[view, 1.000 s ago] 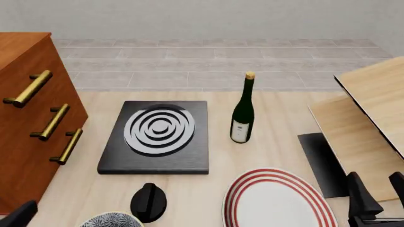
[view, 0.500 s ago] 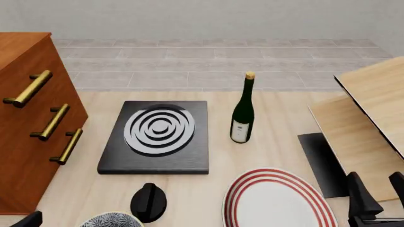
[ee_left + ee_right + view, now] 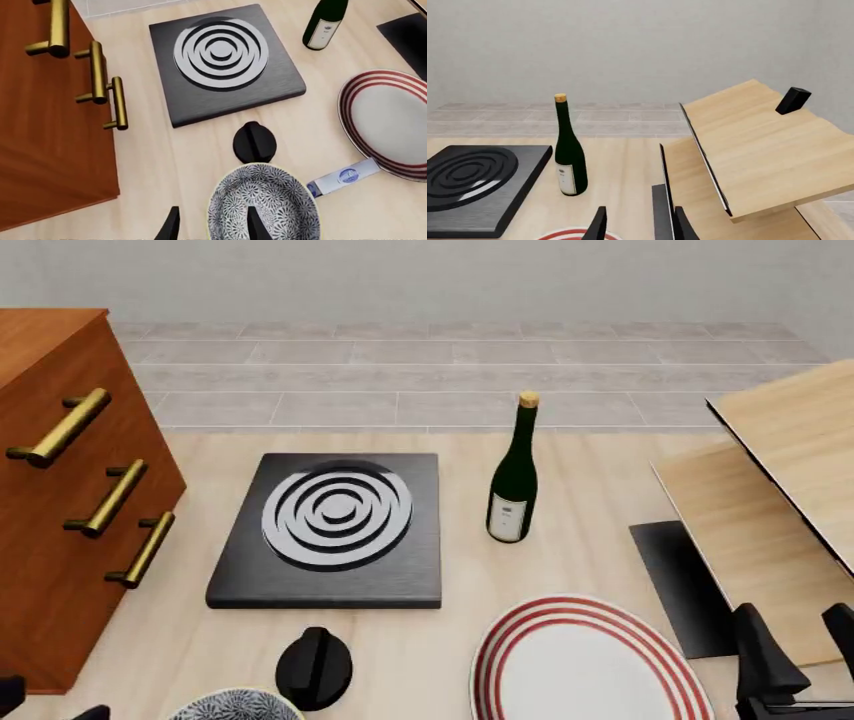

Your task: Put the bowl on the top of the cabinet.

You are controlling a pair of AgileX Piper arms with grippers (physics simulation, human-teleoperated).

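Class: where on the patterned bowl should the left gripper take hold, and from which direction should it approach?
Probably the bowl's rim on the cabinet side, from above: it sits upright and open, so one finger can go inside the wall, one outside. The left gripper already straddles that edge, jaws open. The black knob crowds the far side.

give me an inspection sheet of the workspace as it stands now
surface: pale wood table, tiled floor beyond it
job's things: bowl on the table at the near edge, not on the cabinet; cabinet stands at the table's left
clutter: black hotplate with rings, green bottle upright, red-ringed plate, black knob beside the bowl, small blue-labelled item between bowl and plate
grippers: left gripper open, one of its fingers over the bowl, the other outside its rim; right gripper open, holding nothing
cables: nothing seen
surroundings: light-wood panels at right, grey wall behind
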